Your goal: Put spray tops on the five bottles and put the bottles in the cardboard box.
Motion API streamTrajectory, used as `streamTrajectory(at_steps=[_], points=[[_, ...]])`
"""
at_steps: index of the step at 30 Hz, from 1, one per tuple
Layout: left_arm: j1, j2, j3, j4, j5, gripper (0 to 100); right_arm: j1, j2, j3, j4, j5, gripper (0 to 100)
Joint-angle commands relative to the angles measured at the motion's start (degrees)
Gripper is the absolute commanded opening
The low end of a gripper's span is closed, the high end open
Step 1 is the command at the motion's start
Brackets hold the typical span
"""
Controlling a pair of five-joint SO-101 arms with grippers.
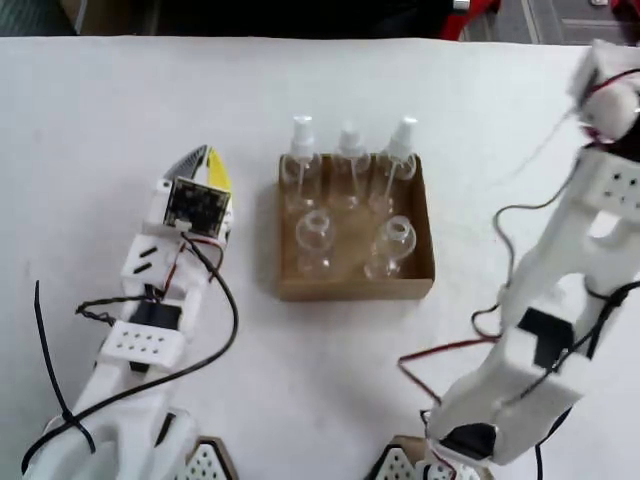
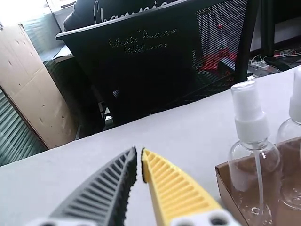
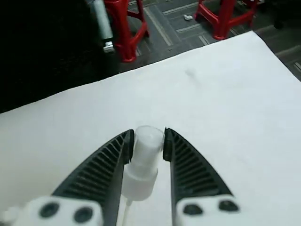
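A cardboard box (image 1: 356,287) sits mid-table with several clear bottles inside. The back row's three bottles (image 1: 302,160) wear white spray tops; the front two (image 1: 314,238) (image 1: 391,245) have bare necks. My left gripper (image 1: 207,164) rests on the table left of the box, its grey and yellow fingers shut with nothing between them, also seen as the left gripper (image 2: 139,157) beside a capped bottle (image 2: 249,155). My right gripper (image 3: 146,141) is shut on a white spray top (image 3: 143,157), raised over the table's far right. The right arm (image 1: 560,300) rises at the right side.
White tabletop (image 1: 120,110) has free room left of and behind the box. A black mesh chair (image 2: 155,52) and a cardboard sheet (image 2: 33,89) stand beyond the far edge. Red stools (image 3: 127,23) stand on the floor past the table. Loose cables (image 1: 215,300) trail from both arms.
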Motion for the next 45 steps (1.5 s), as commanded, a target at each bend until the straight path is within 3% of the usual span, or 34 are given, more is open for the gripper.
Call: streamTrajectory(at_steps=[1, 7, 15, 20, 25, 35, 40, 45], points=[[0.7, -0.2, -0.7, -1.5, -0.6, 2, -4.3, -7.3, -2.4, 3.8, 1.1, 1.6], [0.6, -0.2, -0.7, -1.6, -0.6, 2, -10.2, -15.8, -2.4, 9.3, 1.5, 1.6], [0.1, -0.2, -0.7, -1.6, -0.6, 2, -24.7, -26.2, -1.8, 9.9, 1.6, 1.6], [-3.6, -0.7, -1.1, -1.8, 1.4, 2, -32.7, -26.6, -1.8, 10.2, 1.8, 1.6], [-5.7, -0.2, -1.2, -3.3, 5.0, 2, -41.0, -27.6, -1.8, 13.5, 8.7, 1.7], [-5.7, -0.2, -1.2, -3.4, 5.0, 2, -49.7, -39.5, 18.2, 12.8, 8.2, 1.7], [-5.7, -0.2, -1.2, -3.7, 5.1, 2, -50.1, -48.9, 36.6, 0.5, 8.4, 1.7], [-5.7, -0.2, -1.2, -3.7, 5.1, 2, -48.3, -56.8, 61.7, -23.5, 9.0, 1.6]])
